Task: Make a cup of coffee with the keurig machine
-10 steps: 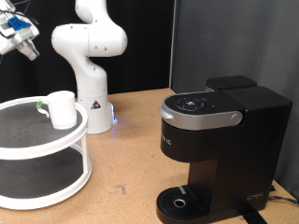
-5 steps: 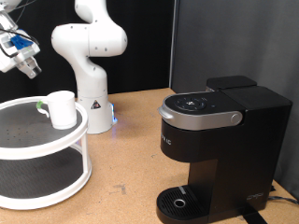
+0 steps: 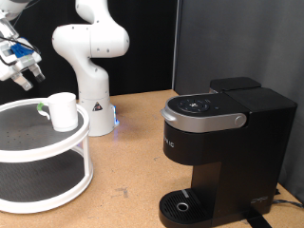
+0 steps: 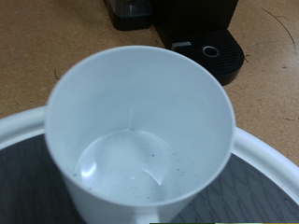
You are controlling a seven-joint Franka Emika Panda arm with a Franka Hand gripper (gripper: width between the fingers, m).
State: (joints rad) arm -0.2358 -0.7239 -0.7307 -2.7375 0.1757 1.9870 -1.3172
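Note:
The white cup (image 3: pixel 63 111) stands upright and empty on the top tier of a round white stand (image 3: pixel 38 150) at the exterior view's left. My gripper (image 3: pixel 23 74) hangs above and to the left of the cup, clear of it, fingers apart and holding nothing. The wrist view looks straight down into the cup (image 4: pixel 140 131); my fingers do not show there. The black keurig machine (image 3: pixel 223 152) stands at the exterior view's right, lid shut, with nothing on its round drip tray (image 3: pixel 182 205). The machine (image 4: pixel 201 14) and tray (image 4: pixel 213 51) also show in the wrist view.
The stand has a dark mesh top and a lower tier (image 3: pixel 43 185); its white rim (image 4: pixel 271 163) shows in the wrist view. A small green thing (image 3: pixel 41 107) is on the cup's handle. The white arm base (image 3: pixel 93 66) stands behind. Bare wooden tabletop (image 3: pixel 128 161) lies between stand and machine.
My gripper has come down and slightly right toward the cup. The cup, stand and machine have not moved.

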